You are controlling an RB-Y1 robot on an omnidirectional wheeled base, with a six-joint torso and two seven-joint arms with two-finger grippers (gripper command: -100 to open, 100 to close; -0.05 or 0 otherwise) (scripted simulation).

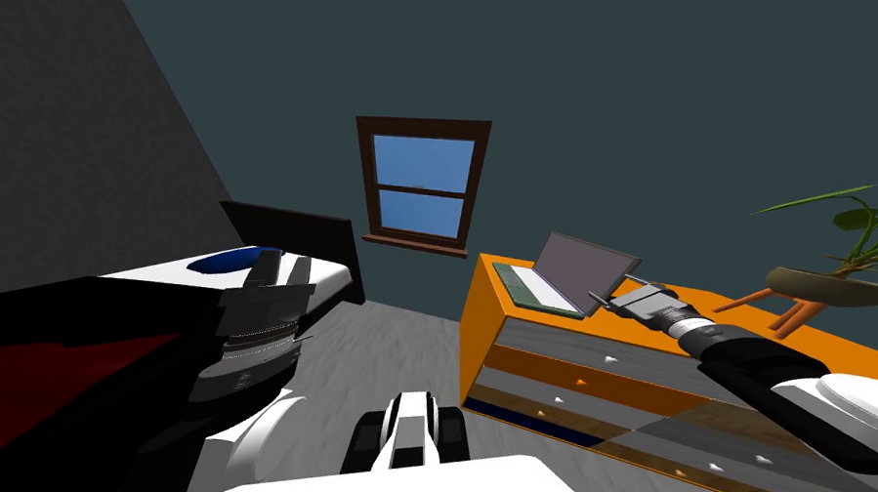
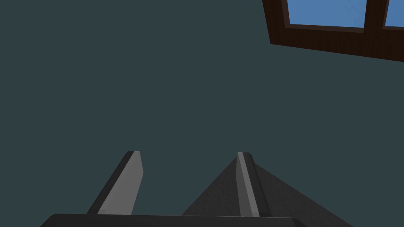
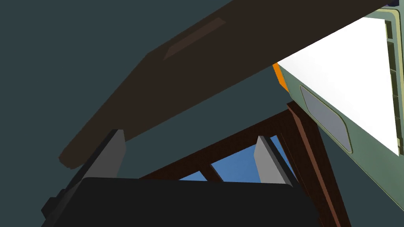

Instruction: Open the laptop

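The laptop [image 1: 577, 272] stands on the left end of an orange dresser [image 1: 676, 320], its grey lid raised well past upright over the greenish base [image 1: 533, 290]. My right gripper [image 1: 610, 289] reaches in from the right and sits at the lid's right edge, open. In the right wrist view the dark lid [image 3: 189, 63] runs across just beyond the right gripper [image 3: 190, 134]. One finger [image 3: 112, 153] stands close by the lid's corner. Nothing is clamped. The base with its white keyboard area [image 3: 347, 79] lies off to the side. My left gripper [image 1: 281, 263] points upward over the bed, open and holding nothing [image 2: 189, 154].
The dresser's drawer fronts [image 1: 612, 389] face me across grey floor. A potted plant [image 1: 841, 284] on a stand rises at the dresser's right end. A bed [image 1: 322, 273] with a dark headboard stands at the left, and a window [image 1: 422, 183] is in the wall behind.
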